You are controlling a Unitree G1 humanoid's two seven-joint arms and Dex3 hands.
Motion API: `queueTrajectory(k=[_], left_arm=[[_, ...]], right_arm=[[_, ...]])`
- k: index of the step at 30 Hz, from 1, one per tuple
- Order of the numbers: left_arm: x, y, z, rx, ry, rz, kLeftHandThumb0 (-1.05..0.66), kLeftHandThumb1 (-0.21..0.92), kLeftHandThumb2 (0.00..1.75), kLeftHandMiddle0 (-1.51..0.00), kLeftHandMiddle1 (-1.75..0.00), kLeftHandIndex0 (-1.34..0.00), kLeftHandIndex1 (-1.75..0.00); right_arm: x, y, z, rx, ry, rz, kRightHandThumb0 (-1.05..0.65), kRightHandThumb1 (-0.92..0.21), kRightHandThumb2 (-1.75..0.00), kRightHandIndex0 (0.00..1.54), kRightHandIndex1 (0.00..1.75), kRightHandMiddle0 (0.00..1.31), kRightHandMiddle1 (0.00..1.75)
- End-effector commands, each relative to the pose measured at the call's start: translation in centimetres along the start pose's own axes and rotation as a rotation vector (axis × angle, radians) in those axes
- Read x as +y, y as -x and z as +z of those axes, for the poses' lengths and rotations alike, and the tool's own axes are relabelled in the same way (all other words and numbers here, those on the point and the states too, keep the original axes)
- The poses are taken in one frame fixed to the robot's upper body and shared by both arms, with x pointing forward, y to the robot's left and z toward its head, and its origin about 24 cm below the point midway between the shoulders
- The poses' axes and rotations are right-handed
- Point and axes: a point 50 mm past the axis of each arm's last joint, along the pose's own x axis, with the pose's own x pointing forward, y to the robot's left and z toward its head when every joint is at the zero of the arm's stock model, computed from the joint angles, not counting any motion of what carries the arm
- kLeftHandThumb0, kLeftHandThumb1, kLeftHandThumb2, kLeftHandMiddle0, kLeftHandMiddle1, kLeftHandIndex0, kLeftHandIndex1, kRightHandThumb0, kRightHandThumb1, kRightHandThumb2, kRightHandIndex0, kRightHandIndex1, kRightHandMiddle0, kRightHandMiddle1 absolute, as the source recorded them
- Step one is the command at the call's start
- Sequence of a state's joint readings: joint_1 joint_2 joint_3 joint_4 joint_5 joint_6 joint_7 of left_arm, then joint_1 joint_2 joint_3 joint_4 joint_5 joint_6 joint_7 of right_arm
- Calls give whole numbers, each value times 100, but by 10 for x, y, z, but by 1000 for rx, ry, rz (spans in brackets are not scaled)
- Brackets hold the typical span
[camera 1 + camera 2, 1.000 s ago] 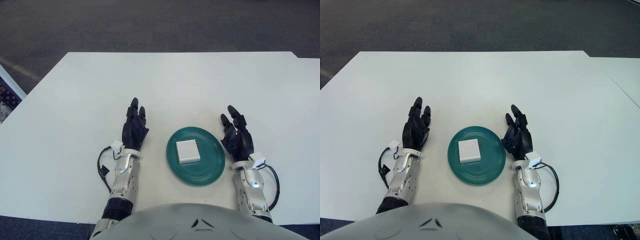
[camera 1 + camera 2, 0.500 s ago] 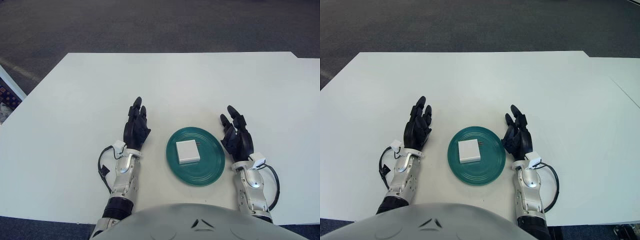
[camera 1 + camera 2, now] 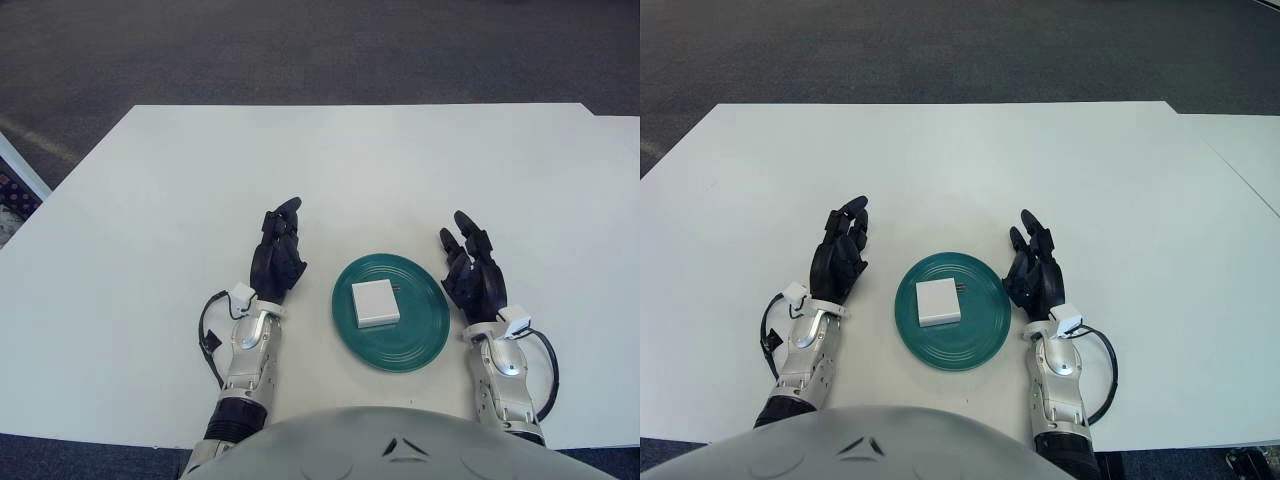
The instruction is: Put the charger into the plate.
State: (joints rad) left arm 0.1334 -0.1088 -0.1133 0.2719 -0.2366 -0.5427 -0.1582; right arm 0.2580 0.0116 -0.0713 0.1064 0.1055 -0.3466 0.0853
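Note:
A white square charger [image 3: 375, 303] lies flat in the middle of a dark green plate [image 3: 422, 340] on the white table. My left hand [image 3: 277, 256] hovers above the table just left of the plate, fingers spread and empty, leaning toward the plate. My right hand [image 3: 474, 273] rests just right of the plate, open and empty. Neither hand touches the plate or the charger.
The white table [image 3: 350, 170] stretches far ahead and to both sides. Its front edge runs close to my body. Dark carpet lies beyond the far edge. A second white surface [image 3: 1250, 150] adjoins at the far right.
My left hand has shifted slightly right toward the plate and its fingertips have tilted rightward. The right hand, plate and charger have not moved.

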Motion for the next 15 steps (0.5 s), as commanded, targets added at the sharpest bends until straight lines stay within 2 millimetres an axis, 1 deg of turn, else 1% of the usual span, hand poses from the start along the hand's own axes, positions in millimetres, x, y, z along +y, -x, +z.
queueTrajectory(k=[1, 3, 6, 10, 15], left_arm=[[9, 58, -30, 162, -96, 123, -105, 92, 83, -14, -4, 0, -60], [11, 58, -27, 152, -132, 126, -105, 92, 84, -14, -3, 0, -55], [11, 58, -25, 146, -183, 116, -104, 92, 87, -13, -2, 0, -51], [11, 58, -25, 164, -193, 98, -104, 92, 89, -9, -1, 0, -45], [14, 59, -23, 199, -196, 125, -103, 92, 90, -6, -1, 0, -39]], right_arm=[[-11, 30, -33, 189, 20, -53, -87, -92, -98, 19, 0, 0, 41], [-12, 30, -31, 181, 34, -52, -87, -92, -98, 17, 0, 0, 40], [-13, 30, -30, 175, 49, -53, -87, -92, -98, 15, 0, 0, 38], [-16, 30, -27, 164, 53, -68, -87, -92, -97, 14, 0, 0, 37], [-19, 30, -25, 145, 58, -85, -86, -92, -96, 13, 0, 0, 37]])
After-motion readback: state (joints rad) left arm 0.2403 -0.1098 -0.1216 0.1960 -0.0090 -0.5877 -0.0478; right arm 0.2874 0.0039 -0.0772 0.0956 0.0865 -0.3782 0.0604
